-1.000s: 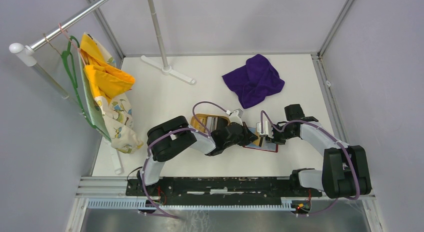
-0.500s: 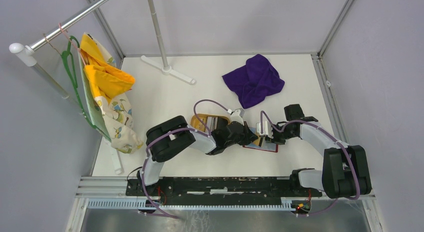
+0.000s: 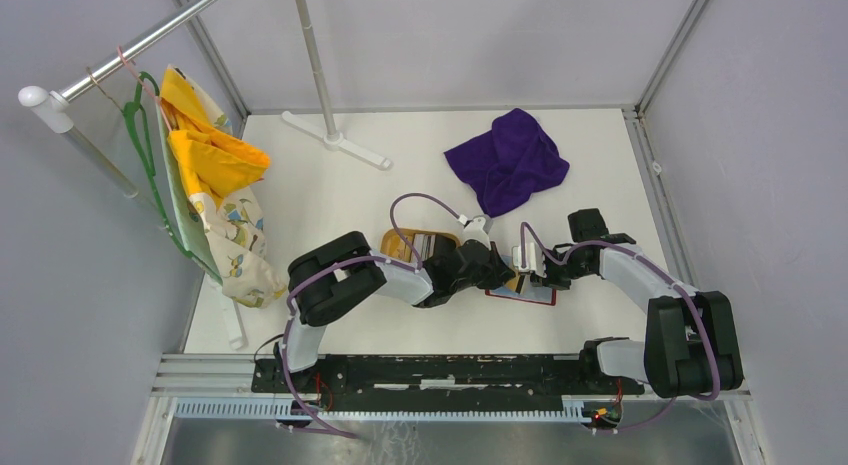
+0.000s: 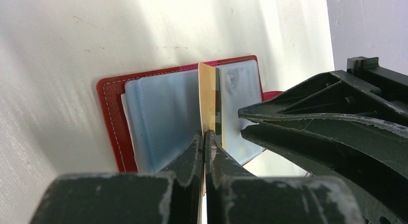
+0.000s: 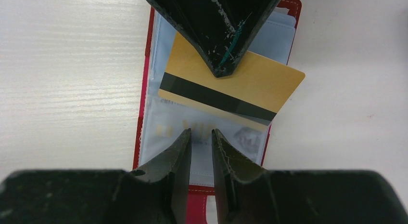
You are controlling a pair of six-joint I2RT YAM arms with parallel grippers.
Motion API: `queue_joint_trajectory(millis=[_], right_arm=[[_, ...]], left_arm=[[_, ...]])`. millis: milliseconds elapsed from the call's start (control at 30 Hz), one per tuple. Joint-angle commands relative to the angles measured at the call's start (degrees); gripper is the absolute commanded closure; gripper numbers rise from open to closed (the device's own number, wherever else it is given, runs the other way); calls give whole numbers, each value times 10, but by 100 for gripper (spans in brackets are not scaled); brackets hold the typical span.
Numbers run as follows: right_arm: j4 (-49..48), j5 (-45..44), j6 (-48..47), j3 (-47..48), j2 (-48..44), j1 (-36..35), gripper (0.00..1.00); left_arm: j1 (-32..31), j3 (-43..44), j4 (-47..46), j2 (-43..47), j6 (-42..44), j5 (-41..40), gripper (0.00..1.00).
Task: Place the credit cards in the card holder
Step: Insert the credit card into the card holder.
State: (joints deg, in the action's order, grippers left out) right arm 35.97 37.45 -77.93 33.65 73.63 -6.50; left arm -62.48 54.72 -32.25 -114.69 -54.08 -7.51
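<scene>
card edge behind left end effector, card holder text blurred

Red card holder open flat on table, clear sleeves up, gold black-striped credit card tilted over it

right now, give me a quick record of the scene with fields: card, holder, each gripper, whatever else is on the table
card holder: red, lying open on the table, clear sleeves facing up
card: gold with a black stripe, its long edge at the sleeves; whether it has entered a pocket cannot be told
left gripper: shut on the card
right gripper: jaws slightly apart over the holder's sleeves, nothing seen between them
elsewhere: purple cloth at the far side; tan tray partly under the left arm
</scene>
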Motion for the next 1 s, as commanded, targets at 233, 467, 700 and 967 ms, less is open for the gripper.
queue_joint_trajectory(millis=[233, 467, 700, 967], right_arm=[[25, -19, -6, -4, 14, -6, 72], [32, -10, -11, -3, 13, -6, 71], [60, 31, -36, 12, -2, -6, 70], [75, 62, -44, 27, -38, 0, 69]], left_arm=[[-2, 4, 16, -38, 14, -16, 98], [-7, -7, -9, -44, -12, -18, 98], [-8, -9, -26, -52, -23, 0, 98], [-8, -12, -36, -58, -24, 16, 98]])
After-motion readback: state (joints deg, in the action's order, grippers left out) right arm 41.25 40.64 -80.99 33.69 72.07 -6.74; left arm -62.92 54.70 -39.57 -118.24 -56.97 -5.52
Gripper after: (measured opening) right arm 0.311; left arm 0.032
